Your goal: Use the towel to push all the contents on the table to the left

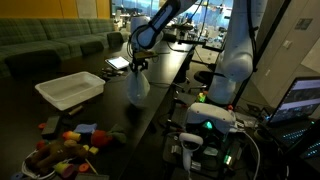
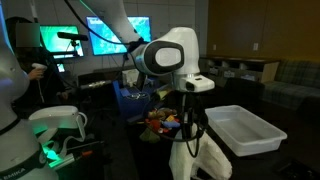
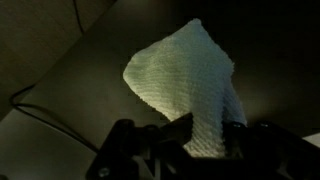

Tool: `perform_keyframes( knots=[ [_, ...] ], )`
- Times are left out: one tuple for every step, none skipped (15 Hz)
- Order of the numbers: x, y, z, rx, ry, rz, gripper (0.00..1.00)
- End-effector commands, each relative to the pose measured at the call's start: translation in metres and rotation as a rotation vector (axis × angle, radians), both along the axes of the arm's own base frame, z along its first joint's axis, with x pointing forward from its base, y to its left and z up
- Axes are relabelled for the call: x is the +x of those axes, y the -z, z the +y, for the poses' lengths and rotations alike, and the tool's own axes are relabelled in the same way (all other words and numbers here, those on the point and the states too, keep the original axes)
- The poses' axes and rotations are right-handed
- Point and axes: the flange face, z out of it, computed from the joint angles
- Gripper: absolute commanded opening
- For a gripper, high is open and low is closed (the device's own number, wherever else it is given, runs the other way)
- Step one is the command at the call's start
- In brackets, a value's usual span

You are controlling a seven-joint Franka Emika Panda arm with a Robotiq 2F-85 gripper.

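My gripper (image 1: 138, 68) is shut on the towel (image 1: 137, 88), a pale cloth hanging limp below it above the dark table (image 1: 110, 112). In the wrist view the towel (image 3: 185, 80) spreads out from between the fingers of the gripper (image 3: 205, 135). The contents lie apart from the towel: a white tray (image 1: 70, 90) and a jumble of red, orange and yellow items (image 1: 65, 150) near the table's front end. In an exterior view the towel (image 2: 192, 155) dangles beside the white tray (image 2: 245, 130), with the coloured items (image 2: 165, 122) behind it.
The arm's white base (image 1: 235, 55) stands beside the table, with a box showing a green light (image 1: 205, 125) and cables below it. A tablet (image 1: 118, 62) lies farther along the table. A sofa (image 1: 50, 42) is behind.
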Motion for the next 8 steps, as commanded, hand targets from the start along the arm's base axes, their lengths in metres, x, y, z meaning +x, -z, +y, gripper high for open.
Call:
perform_keyframes(
  knots=[
    [-0.029, 0.037, -0.023, -0.029, -0.037, 0.093, 0.08],
    [-0.034, 0.054, -0.024, -0.043, -0.046, 0.125, 0.08],
    [-0.039, 0.071, -0.02, -0.036, -0.072, 0.161, 0.07],
    [-0.041, 0.089, -0.015, -0.047, -0.086, 0.189, 0.08],
    [-0.042, 0.104, -0.009, -0.047, -0.103, 0.216, 0.08],
    [-0.043, 0.12, -0.001, -0.036, -0.126, 0.243, 0.07],
    [-0.043, 0.135, 0.007, -0.031, -0.145, 0.264, 0.08],
    [-0.043, 0.152, 0.019, -0.022, -0.168, 0.288, 0.08]
  ],
)
